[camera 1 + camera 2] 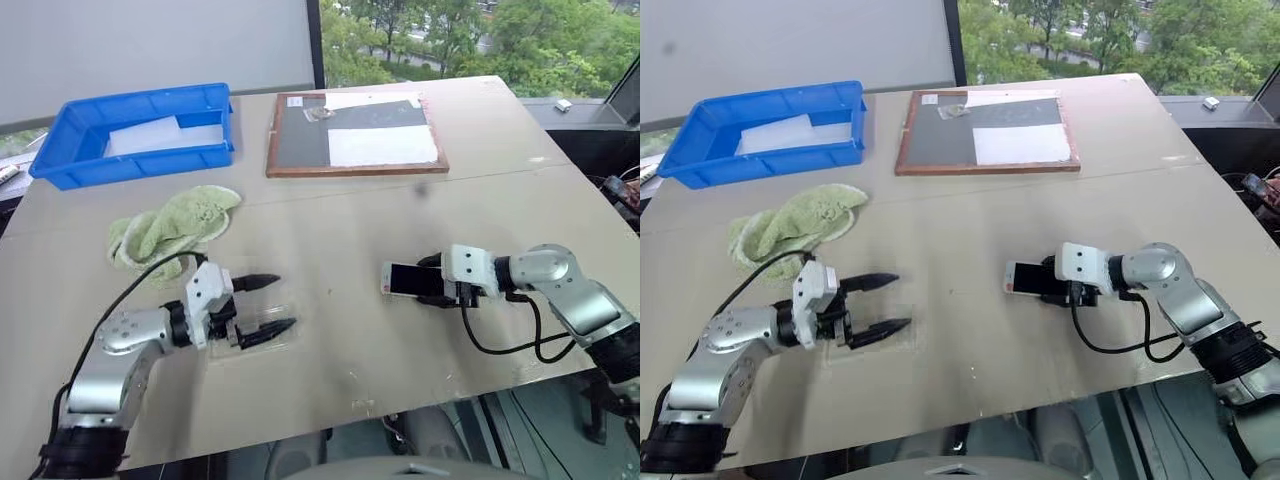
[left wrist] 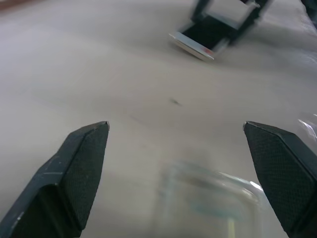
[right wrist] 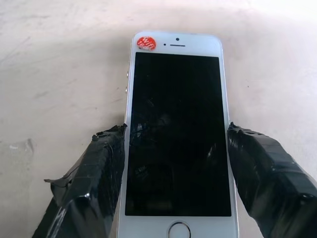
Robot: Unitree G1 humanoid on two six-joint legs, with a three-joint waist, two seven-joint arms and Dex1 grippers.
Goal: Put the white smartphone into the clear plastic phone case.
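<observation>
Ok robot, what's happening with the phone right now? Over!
Right gripper shut on the phone, held above the table. Left gripper open over the clear case. Nothing lies between them.

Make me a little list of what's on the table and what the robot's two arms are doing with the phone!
phone: white smartphone, dark screen, red sticker at its top corner
right tool: shut on the phone, fingers on its two long edges
case: clear plastic phone case, flat on the table
left tool: open, over the case, holding nothing
gap: phone and case apart
also there: blue bin, green cloth, framed board
</observation>
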